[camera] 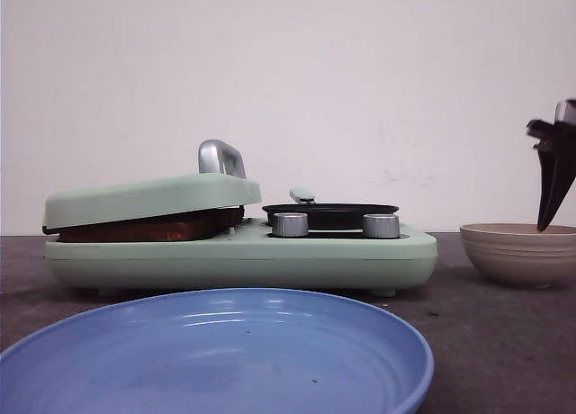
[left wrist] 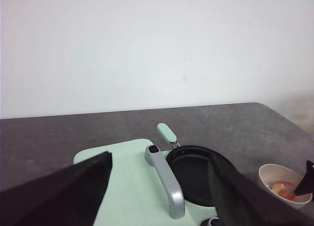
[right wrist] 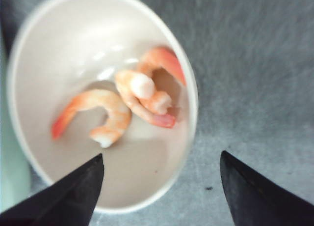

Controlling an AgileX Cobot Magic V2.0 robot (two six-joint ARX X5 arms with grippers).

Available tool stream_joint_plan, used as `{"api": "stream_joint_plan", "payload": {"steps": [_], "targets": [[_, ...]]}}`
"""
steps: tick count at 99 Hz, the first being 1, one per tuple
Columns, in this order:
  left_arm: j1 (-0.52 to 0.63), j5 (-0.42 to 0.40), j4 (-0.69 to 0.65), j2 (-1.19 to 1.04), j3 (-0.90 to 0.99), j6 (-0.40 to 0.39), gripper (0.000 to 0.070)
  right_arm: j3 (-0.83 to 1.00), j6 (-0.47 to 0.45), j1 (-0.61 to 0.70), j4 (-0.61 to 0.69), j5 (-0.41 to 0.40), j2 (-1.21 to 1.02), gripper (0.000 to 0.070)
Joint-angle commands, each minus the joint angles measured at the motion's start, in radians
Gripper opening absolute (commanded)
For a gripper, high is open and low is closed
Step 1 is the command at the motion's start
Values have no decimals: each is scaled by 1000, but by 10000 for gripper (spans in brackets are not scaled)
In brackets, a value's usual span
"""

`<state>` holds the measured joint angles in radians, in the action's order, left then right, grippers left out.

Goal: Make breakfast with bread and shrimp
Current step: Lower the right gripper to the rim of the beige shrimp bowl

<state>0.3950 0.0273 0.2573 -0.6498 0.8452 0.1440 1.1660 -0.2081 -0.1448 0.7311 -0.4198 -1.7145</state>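
The bread (camera: 148,227) appears to be already loaded: a browned slab shows in the gap under the lowered mint-green lid (camera: 148,198) of the breakfast maker (camera: 243,256), on its left half, though whether it is one slice or two cannot be told from the edge on view. That part of the job looks done or under way, while the shrimp stage has not started. The small black pan (left wrist: 194,172) on the right half of the appliance sits bare, with nothing in it, and the shrimp (right wrist: 130,100) all lie in the beige bowl (camera: 517,252) standing on the tabletop (camera: 486,342) just to the right of the machine; three curled orange-pink pieces can be counted, bunched together toward one side of the bowl. The blue plate (camera: 216,351) nearest the camera holds nothing, so plating is also left. The right end effector (right wrist: 162,186) hangs above the bowl with its fingers spread wide and nothing between them, one tip over the bowl's rim and the other out over the tabletop. The left end effector (left wrist: 159,186) hovers above the lid near its silver handle (left wrist: 167,182), likewise spread wide and empty. What likely remains is lifting shrimp into the pan, then moving the food to the plate.
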Motion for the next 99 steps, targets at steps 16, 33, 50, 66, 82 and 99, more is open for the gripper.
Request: {"api": "stream_joint_plan", "payload": {"steps": [16, 33, 50, 66, 82, 99], "targets": [[5, -2, -11, -18, 8, -12, 354, 18, -23, 0, 5, -58, -44, 460], [5, -2, -11, -25, 8, -12, 354, 18, -51, 8, 0, -65, -56, 460], [5, -2, -11, -26, 8, -12, 354, 18, -76, 27, 2, -81, -66, 460], [5, -2, -12, -26, 8, -12, 354, 18, -109, 57, 0, -89, -79, 460], [5, -2, -12, -26, 8, -12, 354, 18, -180, 83, -29, -77, -79, 460], [5, -2, -12, -26, 8, -12, 354, 18, -222, 105, -50, -76, -80, 460]]}}
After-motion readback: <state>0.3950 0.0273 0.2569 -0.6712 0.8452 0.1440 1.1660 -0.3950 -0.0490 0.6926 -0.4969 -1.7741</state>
